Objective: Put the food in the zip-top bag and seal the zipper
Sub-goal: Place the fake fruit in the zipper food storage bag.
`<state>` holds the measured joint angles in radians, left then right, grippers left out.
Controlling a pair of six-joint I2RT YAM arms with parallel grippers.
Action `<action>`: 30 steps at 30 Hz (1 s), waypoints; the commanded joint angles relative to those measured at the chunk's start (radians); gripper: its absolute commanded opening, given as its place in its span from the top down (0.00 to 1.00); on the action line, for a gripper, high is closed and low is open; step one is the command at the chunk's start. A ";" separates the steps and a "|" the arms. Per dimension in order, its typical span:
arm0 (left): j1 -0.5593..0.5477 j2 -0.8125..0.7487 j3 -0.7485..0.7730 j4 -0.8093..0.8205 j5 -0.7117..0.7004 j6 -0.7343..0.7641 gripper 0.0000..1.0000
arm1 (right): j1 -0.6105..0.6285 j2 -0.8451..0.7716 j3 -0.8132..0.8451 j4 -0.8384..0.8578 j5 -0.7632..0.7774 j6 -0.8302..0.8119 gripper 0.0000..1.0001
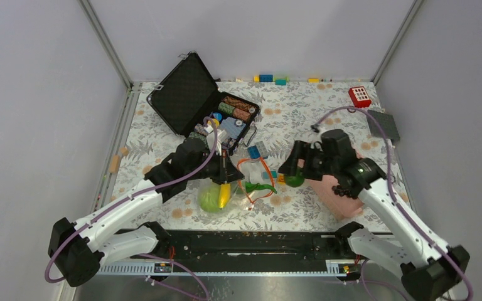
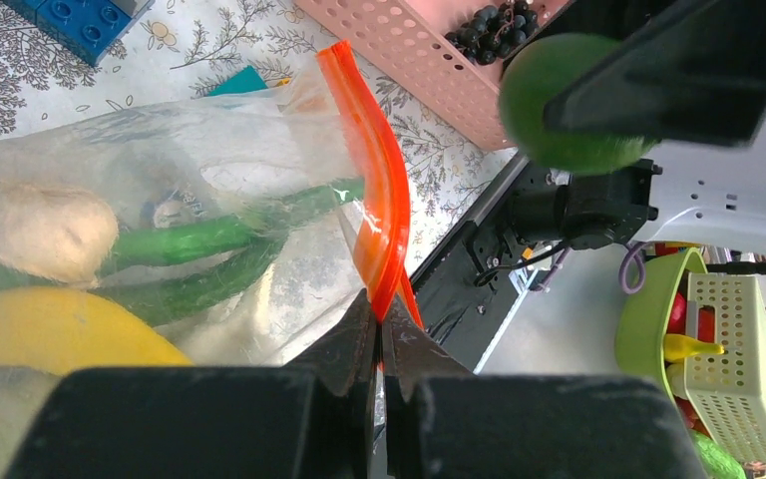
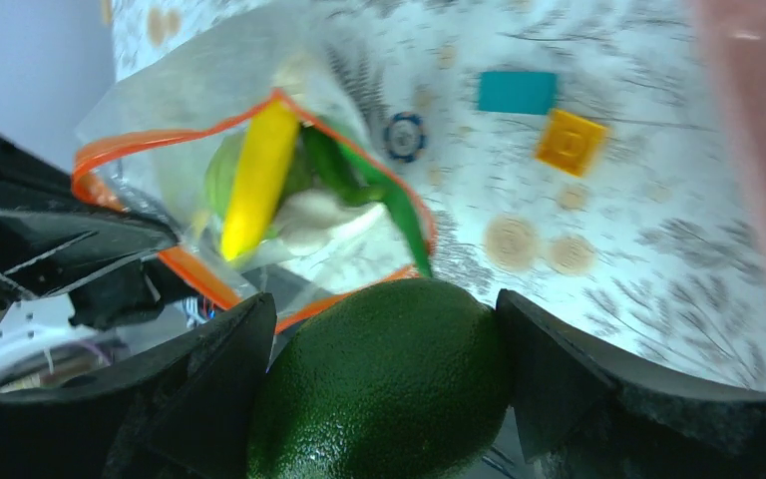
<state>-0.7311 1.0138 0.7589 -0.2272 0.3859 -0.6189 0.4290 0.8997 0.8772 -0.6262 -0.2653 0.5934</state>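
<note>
Flowered table [image 1: 326, 119] bears the bag [image 2: 249, 140], pods [image 2: 190, 239] and yellow piece [image 2: 50, 329] inside; left gripper [image 2: 379, 334] pinches its zipper [image 2: 377, 190], holding the mouth open; right gripper [image 3: 387, 329] clamps the green fruit [image 3: 389, 399] just before that mouth; next, I judge, it must drop inside.

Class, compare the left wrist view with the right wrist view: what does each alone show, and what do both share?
Left wrist only: dark grapes and a blue brick. Right wrist only: a blue poker chip and an orange brick. Both: the zip-top bag, its zipper, the yellow piece, green pods, a teal brick, and the dark green piece in the right pincer.
</note>
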 commanded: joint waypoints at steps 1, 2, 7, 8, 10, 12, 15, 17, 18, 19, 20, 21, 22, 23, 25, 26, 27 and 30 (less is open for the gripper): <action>-0.001 -0.040 0.039 0.032 0.023 -0.005 1.00 | 0.178 0.133 0.073 0.205 -0.073 0.035 0.44; -0.001 -0.049 0.039 0.028 0.021 -0.008 1.00 | 0.211 0.171 0.087 0.226 -0.072 0.037 0.44; -0.002 -0.098 0.013 0.025 0.020 -0.029 1.00 | 0.313 0.312 0.130 0.364 -0.054 0.097 0.44; -0.001 -0.105 0.009 0.026 0.019 -0.031 1.00 | 0.321 0.339 0.143 0.367 -0.038 0.106 0.44; -0.002 -0.116 0.002 0.029 0.027 -0.036 1.00 | 0.339 0.379 0.163 0.375 0.008 0.137 0.44; -0.001 -0.121 -0.004 0.039 0.040 -0.044 1.00 | 0.354 0.410 0.164 0.399 0.060 0.192 0.44; -0.001 -0.127 -0.008 0.043 0.058 -0.053 1.00 | 0.375 0.451 0.175 0.399 0.139 0.271 0.41; -0.001 -0.133 -0.010 0.045 0.062 -0.056 1.00 | 0.409 0.480 0.202 0.378 0.202 0.288 0.39; -0.002 -0.138 -0.011 0.047 0.062 -0.057 1.00 | 0.425 0.492 0.214 0.371 0.230 0.292 0.36; -0.002 -0.142 -0.014 0.053 0.065 -0.060 1.00 | 0.438 0.505 0.225 0.363 0.255 0.301 0.35; -0.001 -0.146 -0.017 0.057 0.066 -0.062 1.00 | 0.451 0.516 0.235 0.358 0.260 0.313 0.34; -0.002 -0.149 -0.019 0.060 0.067 -0.064 1.00 | 0.463 0.528 0.243 0.352 0.290 0.317 0.33; -0.002 -0.153 -0.020 0.063 0.068 -0.066 1.00 | 0.475 0.540 0.256 0.342 0.310 0.320 0.32; -0.001 -0.156 -0.021 0.062 0.068 -0.068 1.00 | 0.483 0.551 0.268 0.326 0.333 0.323 0.30; -0.001 -0.166 -0.026 0.068 0.069 -0.072 1.00 | 0.497 0.569 0.289 0.298 0.365 0.327 0.21; -0.001 -0.171 -0.030 0.070 0.069 -0.074 1.00 | 0.502 0.576 0.296 0.290 0.367 0.325 0.13; -0.001 -0.176 -0.032 0.073 0.069 -0.076 1.00 | 0.507 0.582 0.302 0.287 0.363 0.324 0.05; -0.001 -0.192 -0.035 0.080 0.070 -0.081 1.00 | 0.517 0.578 0.309 0.264 0.370 0.315 0.00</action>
<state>-0.7311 0.8558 0.7238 -0.2340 0.4160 -0.6830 0.9234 1.4750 1.1343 -0.3256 0.0402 0.8959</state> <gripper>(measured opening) 0.010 0.985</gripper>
